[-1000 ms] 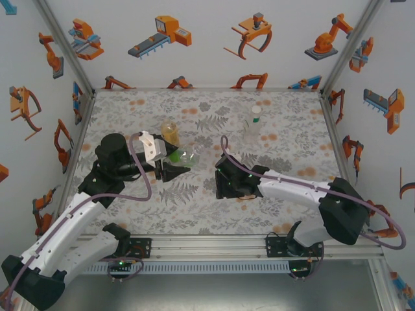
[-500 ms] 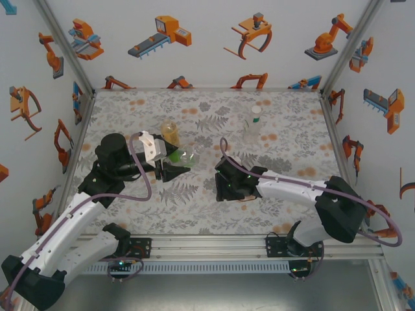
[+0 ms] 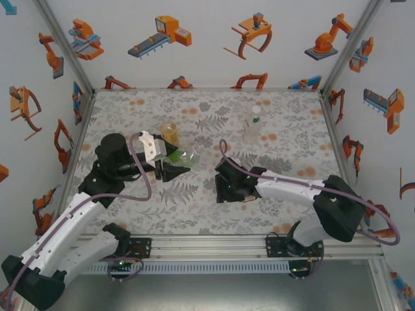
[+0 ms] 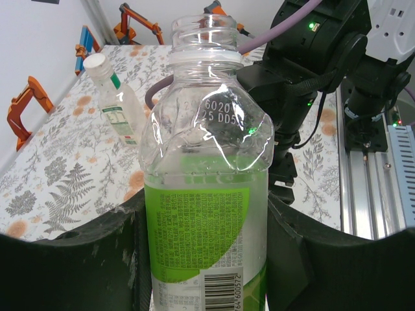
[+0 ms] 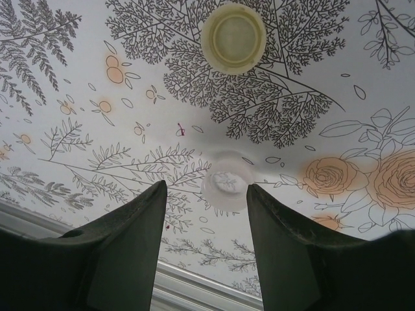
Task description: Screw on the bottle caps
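The left gripper [image 4: 204, 249] is clamping shut on an uncapped, seemingly empty bottle [image 4: 206, 149]. The right gripper [image 5: 206, 214] is hovering partly open and holding nothing. A whitish cap [image 5: 227, 183] is lying between its fingertips on the surface [image 5: 78, 97], a yellow cap [image 5: 233, 37] beyond. Both are probably light, stiff and slippery, so pinching across the rim suits.

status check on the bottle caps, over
Left gripper shut on uncapped green-label bottle. Right gripper open over table, clear cap at its fingertips, not gripped. Pale yellow cap loose beyond. Nothing blocking.

Left hand [image 3: 176, 162] around clear bottle [image 3: 187, 156]
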### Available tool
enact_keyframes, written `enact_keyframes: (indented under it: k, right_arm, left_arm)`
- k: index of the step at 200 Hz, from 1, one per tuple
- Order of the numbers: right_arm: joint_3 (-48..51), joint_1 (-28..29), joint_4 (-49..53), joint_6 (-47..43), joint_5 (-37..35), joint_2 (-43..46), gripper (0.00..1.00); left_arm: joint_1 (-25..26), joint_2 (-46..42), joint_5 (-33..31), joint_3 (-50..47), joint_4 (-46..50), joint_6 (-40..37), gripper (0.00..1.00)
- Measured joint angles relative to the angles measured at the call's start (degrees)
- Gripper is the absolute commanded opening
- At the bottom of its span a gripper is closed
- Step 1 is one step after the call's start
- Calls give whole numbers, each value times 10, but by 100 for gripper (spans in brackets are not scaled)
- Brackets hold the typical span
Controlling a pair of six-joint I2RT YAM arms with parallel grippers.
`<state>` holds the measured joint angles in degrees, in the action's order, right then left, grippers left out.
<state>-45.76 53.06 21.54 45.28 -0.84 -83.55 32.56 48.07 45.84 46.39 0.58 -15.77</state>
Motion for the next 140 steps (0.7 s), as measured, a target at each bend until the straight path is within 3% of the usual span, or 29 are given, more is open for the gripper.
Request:
enact_keyframes:
  k: [112,140]
  right_arm:
    - [9,0,-1,2,2,-20,51]
    - [11,0,-6,3,2,-23,44]
  left_arm:
    - [0,0,0,0,2,-1,0]
    - [0,0,0,0,2,-1,0]
